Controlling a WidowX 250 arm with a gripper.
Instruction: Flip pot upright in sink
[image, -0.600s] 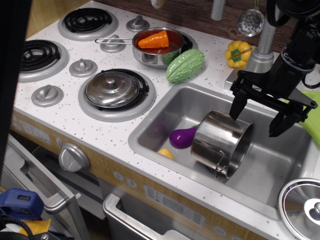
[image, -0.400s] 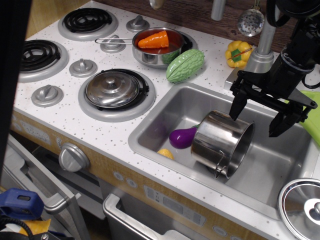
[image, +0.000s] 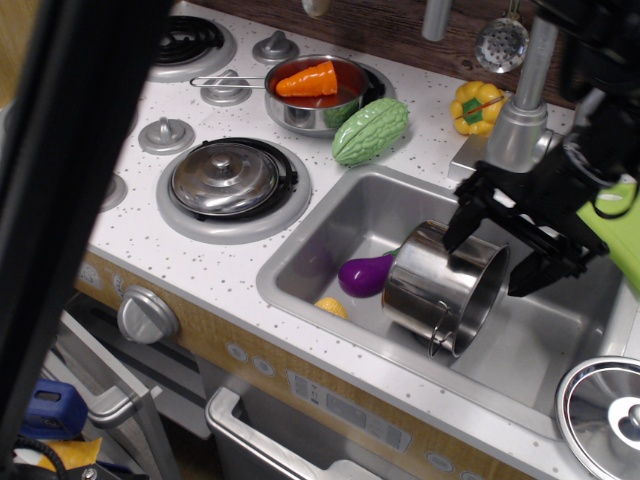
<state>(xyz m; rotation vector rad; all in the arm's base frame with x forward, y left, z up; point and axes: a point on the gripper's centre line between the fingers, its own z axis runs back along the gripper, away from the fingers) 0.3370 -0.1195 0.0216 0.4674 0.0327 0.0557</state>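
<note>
Lying on its side in the sink (image: 330, 240), the steel pot (image: 445, 288) points its open mouth toward the desk's right edge. A purple eggplant (image: 366, 274) touches its base, and a yellow piece (image: 332, 307) sits by the sink's front wall. The black gripper (image: 494, 255) hangs over the pot's rim, jaws spread apart, gripping nothing. Behind stand the faucet (image: 524, 100), a yellow pepper (image: 476, 106), a green bitter gourd (image: 370, 131) and a pan (image: 318, 95) holding a carrot (image: 308, 79). A lid (image: 600, 408) rests at the front right corner.
</note>
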